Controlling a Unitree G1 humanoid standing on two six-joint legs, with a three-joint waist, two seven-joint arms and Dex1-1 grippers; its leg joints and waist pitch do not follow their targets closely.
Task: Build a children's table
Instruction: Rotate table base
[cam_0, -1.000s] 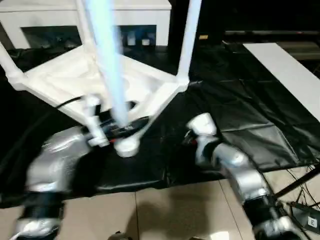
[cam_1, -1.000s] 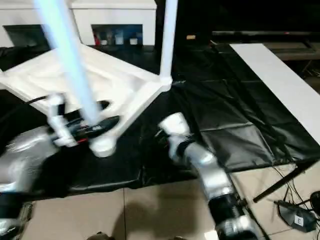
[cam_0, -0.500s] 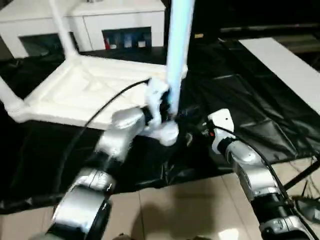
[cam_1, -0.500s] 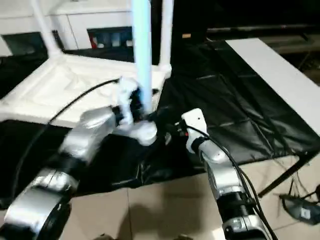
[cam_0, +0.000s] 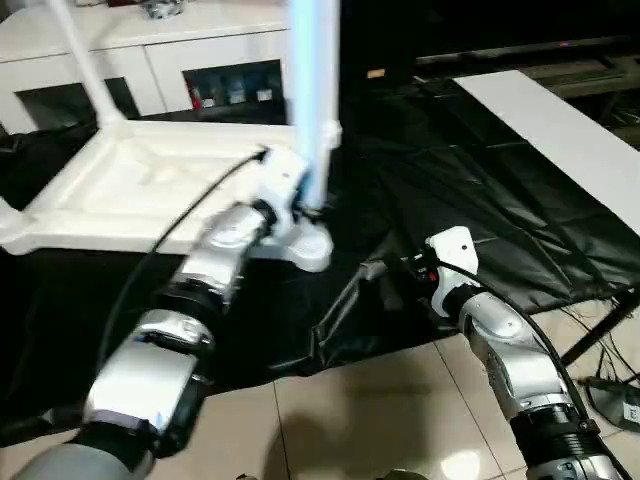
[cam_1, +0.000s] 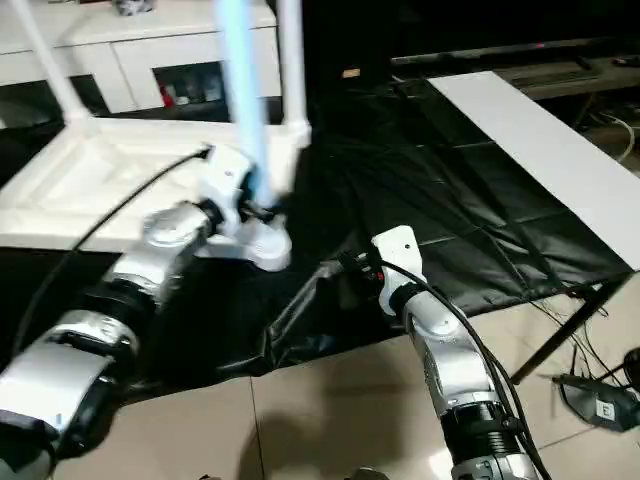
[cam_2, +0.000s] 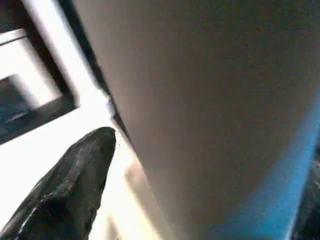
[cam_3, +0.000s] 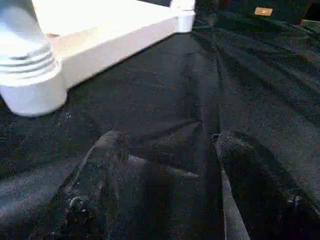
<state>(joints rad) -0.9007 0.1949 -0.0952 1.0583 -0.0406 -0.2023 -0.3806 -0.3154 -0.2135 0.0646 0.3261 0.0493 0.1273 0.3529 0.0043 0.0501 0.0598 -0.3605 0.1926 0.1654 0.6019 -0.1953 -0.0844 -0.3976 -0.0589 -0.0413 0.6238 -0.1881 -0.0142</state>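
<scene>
Item: children's table, part-built. The tabletop (cam_0: 150, 190) lies upside down on a black sheet (cam_0: 480, 210), ribbed underside up, just beyond and to the left of the left pincer (cam_0: 305, 205). Legs fitted, as far as visible: one at the far left corner (cam_0: 85, 70), one at the far right corner (cam_1: 290, 60), the stub of another at the left edge of the head view (cam_0: 15, 225), and a near leg (cam_0: 312, 90) rising from the rounded corner socket (cam_0: 312, 250) directly under the left pincer. Left pincer: jaws set wide around the base of this near leg, one black fingertip (cam_2: 75, 185) beside it in the wrist view (whether the pads press the leg cannot be told). Right pincer (cam_0: 385, 275): parted only a little, holding nothing, low over the sheet and well to the right of the socket; its two fingers (cam_3: 100, 175) frame bare sheet in its own wrist view. A white cabinet (cam_0: 180, 50) stands beyond the tabletop. Judgement: all four legs appear in place; what seems left is seating the near leg fully, then turning the table onto its feet.
</scene>
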